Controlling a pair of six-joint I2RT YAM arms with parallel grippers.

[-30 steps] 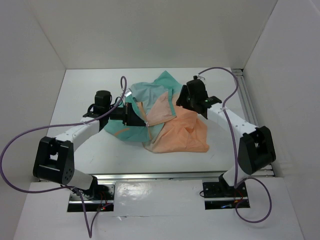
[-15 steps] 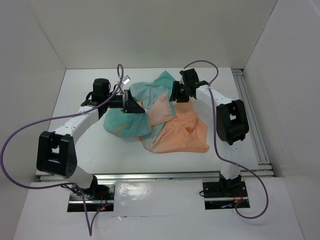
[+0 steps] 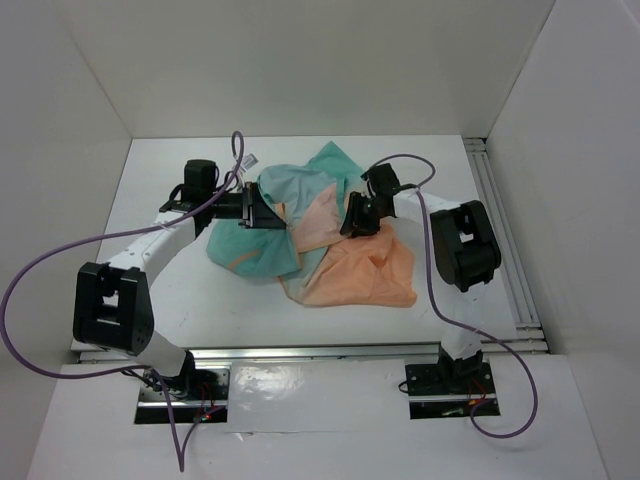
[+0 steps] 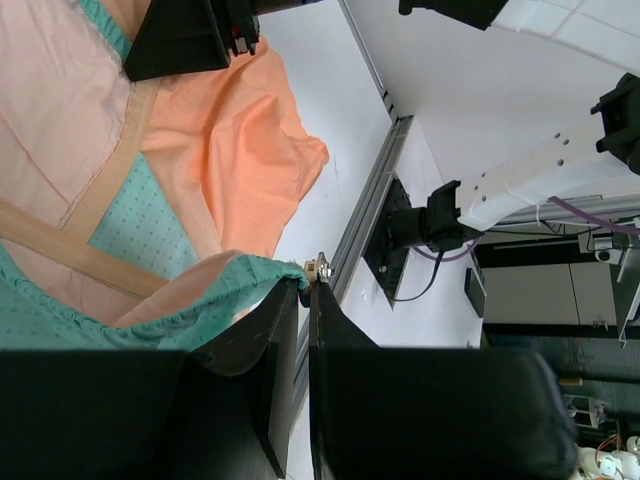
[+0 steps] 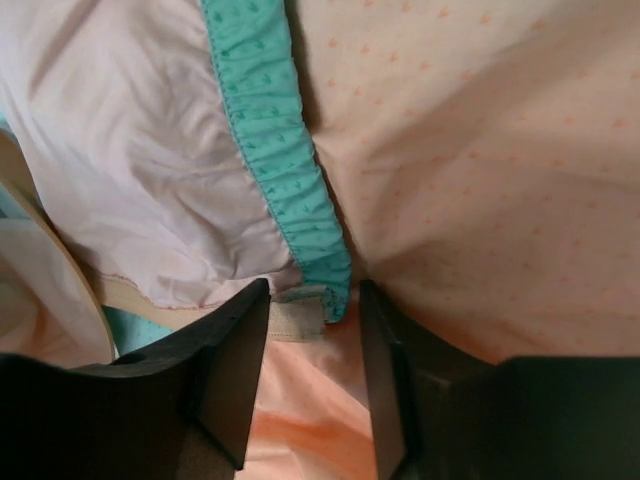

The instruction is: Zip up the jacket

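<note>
Jacket [image 3: 360, 270], top view: thin, soft fabric garment, teal-green on the left fading to peach-orange on the right. It lies crumpled in the middle of the white table [image 3: 230, 310].
Left gripper [image 3: 275, 215], top view: just left of the jacket's middle, on the teal cloth.
Right gripper [image 3: 354, 226], top view: down just right of the jacket's middle, where the pale and peach panels meet, apart from the left gripper.
Left wrist view: jaws narrow, black fingers [image 4: 285, 330] pinched on a teal edge of the jacket. A small metal bit [image 4: 322, 266] sits at the tips, too small to identify.
Right wrist view: jaws part-way apart and holding nothing. The black fingers [image 5: 235, 370] straddle the end of a gathered teal-green edge band [image 5: 270, 150] and a beige tape [image 5: 298, 318].
Deciding relation: the band's long axis runs straight ahead from the right jaws and its end lies in their gap, so closing would likely pinch it across its width.
Nearer arm: the right, for this band end.
Risk: the thin cloth may slip out as the jaws close.
</note>
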